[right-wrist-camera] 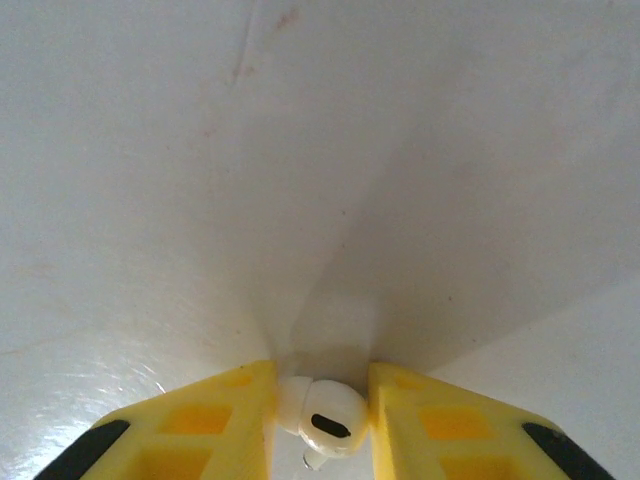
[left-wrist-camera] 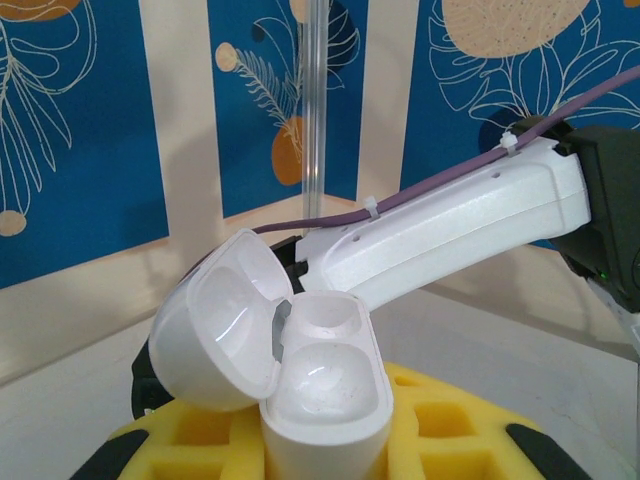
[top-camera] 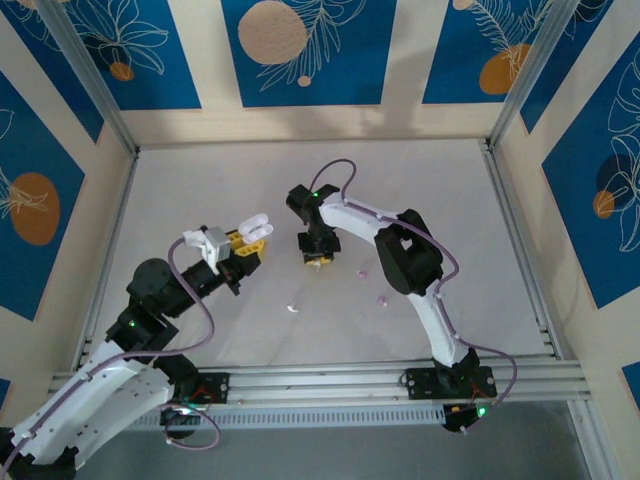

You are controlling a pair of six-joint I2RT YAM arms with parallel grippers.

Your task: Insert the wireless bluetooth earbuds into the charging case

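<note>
My left gripper (top-camera: pixel 248 244) (left-wrist-camera: pixel 320 445) is shut on the white charging case (top-camera: pixel 258 226) (left-wrist-camera: pixel 325 385), which stands upright between its yellow fingers (left-wrist-camera: pixel 450 420). The case's lid (left-wrist-camera: pixel 225 320) is swung open to the left, and both wells are empty. My right gripper (top-camera: pixel 318 258) (right-wrist-camera: pixel 320 420) hangs close to the right of the case, low over the table. Its yellow pads (right-wrist-camera: pixel 200 430) are shut on a white earbud (right-wrist-camera: pixel 325 420), which touches both pads. On the table lie a loose white earbud (top-camera: pixel 291 308) and two pink earbuds (top-camera: pixel 362 273) (top-camera: pixel 381 299).
The white link of the right arm (left-wrist-camera: pixel 450 225) crosses just behind the open case. Blue patterned walls and metal posts (top-camera: pixel 510 95) enclose the white table (top-camera: pixel 200 180). A metal rail (top-camera: pixel 330 385) runs along the near edge.
</note>
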